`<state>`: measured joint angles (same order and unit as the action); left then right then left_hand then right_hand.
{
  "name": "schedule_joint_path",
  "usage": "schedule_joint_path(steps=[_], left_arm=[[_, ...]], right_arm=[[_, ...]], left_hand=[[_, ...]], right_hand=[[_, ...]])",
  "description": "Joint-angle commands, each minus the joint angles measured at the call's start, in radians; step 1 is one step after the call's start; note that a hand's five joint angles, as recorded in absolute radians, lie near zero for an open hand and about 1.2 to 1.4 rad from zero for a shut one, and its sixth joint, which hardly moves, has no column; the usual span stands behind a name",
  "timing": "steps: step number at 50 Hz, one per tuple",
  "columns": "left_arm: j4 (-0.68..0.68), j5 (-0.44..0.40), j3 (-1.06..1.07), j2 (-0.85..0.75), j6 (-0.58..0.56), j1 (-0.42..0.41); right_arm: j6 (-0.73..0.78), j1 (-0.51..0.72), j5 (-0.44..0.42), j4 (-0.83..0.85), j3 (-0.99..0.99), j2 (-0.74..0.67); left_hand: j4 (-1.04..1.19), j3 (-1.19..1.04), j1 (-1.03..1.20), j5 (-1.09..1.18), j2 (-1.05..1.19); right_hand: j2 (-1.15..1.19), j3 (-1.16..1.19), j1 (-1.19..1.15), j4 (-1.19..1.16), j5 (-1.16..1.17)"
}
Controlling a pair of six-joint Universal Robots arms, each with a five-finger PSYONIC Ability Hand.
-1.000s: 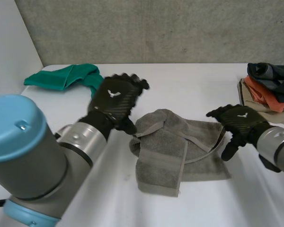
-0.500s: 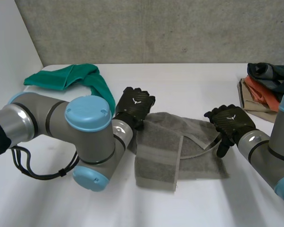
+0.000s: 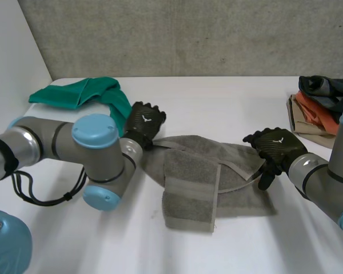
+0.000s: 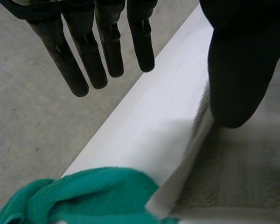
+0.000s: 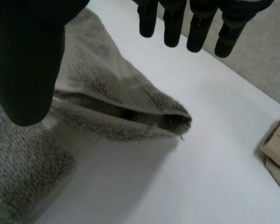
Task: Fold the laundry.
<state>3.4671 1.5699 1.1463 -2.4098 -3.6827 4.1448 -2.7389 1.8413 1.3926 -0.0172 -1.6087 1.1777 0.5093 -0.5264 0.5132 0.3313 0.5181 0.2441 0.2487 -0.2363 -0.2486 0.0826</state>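
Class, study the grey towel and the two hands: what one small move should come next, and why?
Probably pinch the right hand onto the grey towel corner under its palm: its fingers are straight, holding nothing, and the towel lies bunched, not flat.

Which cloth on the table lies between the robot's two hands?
The grey towel, lying between the left hand and right hand. The green cloth sits beyond the left hand; the stacked clothes lie outside the right hand.
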Motion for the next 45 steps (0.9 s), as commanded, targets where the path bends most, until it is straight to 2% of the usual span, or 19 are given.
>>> schedule_joint_path(steps=[1,5,9,22,25,26,27,31,34,40,45], left_arm=[[-0.025,-0.098,0.004,0.005,0.056,0.051],[-0.045,-0.183,-0.006,-0.002,0.121,0.066],[-0.040,-0.228,-0.045,-0.031,0.153,0.081],[-0.054,-0.249,-0.241,-0.224,0.153,0.106],[-0.057,-0.267,-0.258,-0.242,0.155,0.106],[-0.057,-0.260,-0.257,-0.241,0.155,0.104],[-0.052,-0.252,-0.254,-0.238,0.155,0.104],[-0.037,-0.176,-0.209,-0.131,0.165,0.086],[0.018,-0.119,-0.114,0.015,0.196,0.081],[0.159,-0.117,0.074,0.260,0.273,0.074],[0.162,-0.117,0.161,0.391,0.274,0.074]], right_arm=[[-0.005,0.026,-0.021,-0.069,0.035,-0.001],[-0.010,0.041,-0.026,-0.072,0.030,-0.003],[-0.024,0.044,-0.026,-0.072,0.015,-0.003],[-0.030,0.041,-0.023,-0.044,-0.046,-0.003],[-0.030,0.036,-0.020,-0.040,-0.050,-0.004],[-0.030,0.036,-0.017,-0.038,-0.050,-0.004],[-0.030,0.035,-0.014,-0.035,-0.050,-0.006],[-0.031,0.033,-0.006,-0.003,-0.050,-0.006],[-0.051,0.033,0.014,0.028,-0.043,-0.006],[-0.140,0.035,0.055,0.040,-0.013,-0.001],[-0.218,0.035,0.059,0.020,0.038,0.000]], left_hand=[[0.059,-0.042,0.056,0.063,0.051],[0.083,-0.066,0.079,0.086,0.074],[0.109,-0.092,0.105,0.113,0.100],[0.265,-0.248,0.261,0.268,0.256],[0.508,-0.490,0.504,0.511,0.499],[0.761,-0.744,0.758,0.765,0.753],[0.886,-0.869,0.882,0.889,0.877],[0.887,-0.870,0.883,0.890,0.878],[0.887,-0.870,0.883,0.890,0.878],[0.887,-0.870,0.883,0.890,0.878],[0.887,-0.870,0.883,0.890,0.878]], right_hand=[[0.067,0.062,-0.075,-0.062,0.054],[0.067,0.062,-0.075,-0.062,0.054],[0.067,0.062,-0.075,-0.062,0.054],[0.064,0.059,-0.072,-0.060,0.051],[0.064,0.059,-0.072,-0.060,0.051],[0.064,0.059,-0.072,-0.060,0.051],[0.064,0.059,-0.072,-0.060,0.051],[0.061,0.056,-0.069,-0.057,0.048],[0.014,0.010,-0.022,-0.010,0.001],[-0.070,-0.074,0.062,0.074,-0.083],[-0.070,-0.074,0.062,0.074,-0.083]])
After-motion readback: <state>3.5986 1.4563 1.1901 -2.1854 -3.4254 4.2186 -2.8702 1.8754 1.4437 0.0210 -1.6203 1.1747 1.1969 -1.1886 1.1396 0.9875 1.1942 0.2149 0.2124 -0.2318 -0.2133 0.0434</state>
